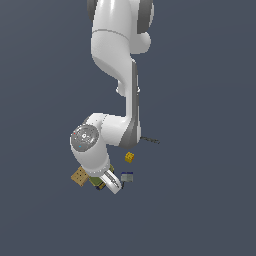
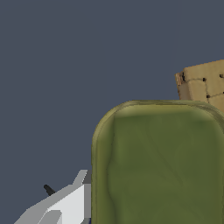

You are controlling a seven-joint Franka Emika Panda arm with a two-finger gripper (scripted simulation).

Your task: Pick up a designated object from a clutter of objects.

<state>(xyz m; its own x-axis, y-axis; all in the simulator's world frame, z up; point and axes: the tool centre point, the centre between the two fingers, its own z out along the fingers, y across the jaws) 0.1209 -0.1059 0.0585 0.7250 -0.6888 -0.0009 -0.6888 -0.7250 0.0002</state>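
Note:
The designated object, an olive-green can (image 2: 157, 166) with rounded corners, fills much of the wrist view. One grey-white finger (image 2: 65, 204) stands right against its side, and the other finger is hidden. In the exterior view the arm bends low over the clutter of objects. My gripper (image 1: 109, 184) is down at the can (image 1: 99, 183), of which only a sliver shows beside the hand. Whether the jaws press on the can does not show. No red ball is in view.
A tan square cracker (image 1: 79, 176) lies just to the exterior view's left of the can, and it shows close by it (image 2: 203, 85) in the wrist view. A small grey hammer (image 1: 127, 176), a yellow cube (image 1: 129, 157) and a dark thin wrench (image 1: 150, 140) lie to the right.

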